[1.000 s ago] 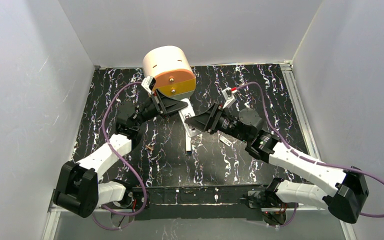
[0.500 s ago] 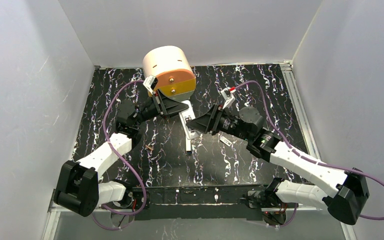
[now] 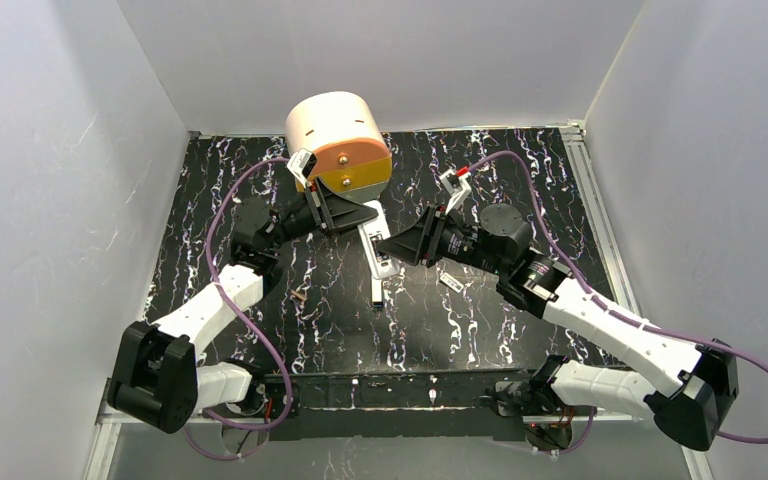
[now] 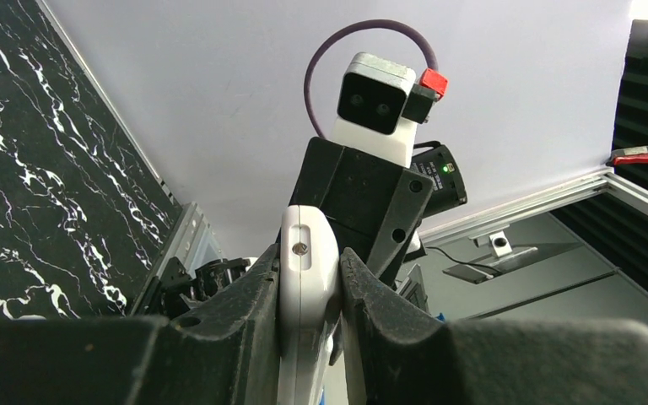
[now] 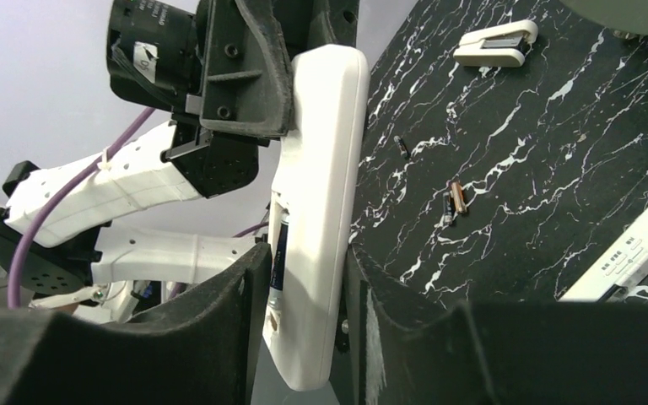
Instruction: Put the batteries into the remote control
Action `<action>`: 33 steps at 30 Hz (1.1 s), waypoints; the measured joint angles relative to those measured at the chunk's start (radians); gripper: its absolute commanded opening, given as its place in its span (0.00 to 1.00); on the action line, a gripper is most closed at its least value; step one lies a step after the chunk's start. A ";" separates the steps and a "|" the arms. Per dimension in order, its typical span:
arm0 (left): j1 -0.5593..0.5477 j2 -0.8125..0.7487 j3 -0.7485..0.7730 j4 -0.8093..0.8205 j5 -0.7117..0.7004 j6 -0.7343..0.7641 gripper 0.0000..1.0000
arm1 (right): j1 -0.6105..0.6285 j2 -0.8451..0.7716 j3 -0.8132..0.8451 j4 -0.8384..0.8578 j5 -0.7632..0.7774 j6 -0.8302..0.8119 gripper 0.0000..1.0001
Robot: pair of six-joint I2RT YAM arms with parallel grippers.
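Black marbled bench (image 3: 580, 200) between grey walls; my left hand (image 4: 308, 263) is clamped on the remote control (image 5: 321, 169), holding it raised off the bench. My right hand (image 5: 308, 278) straddles its free end, fingers close on both sides, though I cannot tell whether they press it. Batteries (image 5: 454, 202) lie on the bench, well apart from the remote control.
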 measured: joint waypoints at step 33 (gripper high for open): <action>0.004 -0.039 0.002 -0.045 0.002 0.049 0.00 | -0.004 0.049 -0.021 0.134 -0.129 0.047 0.73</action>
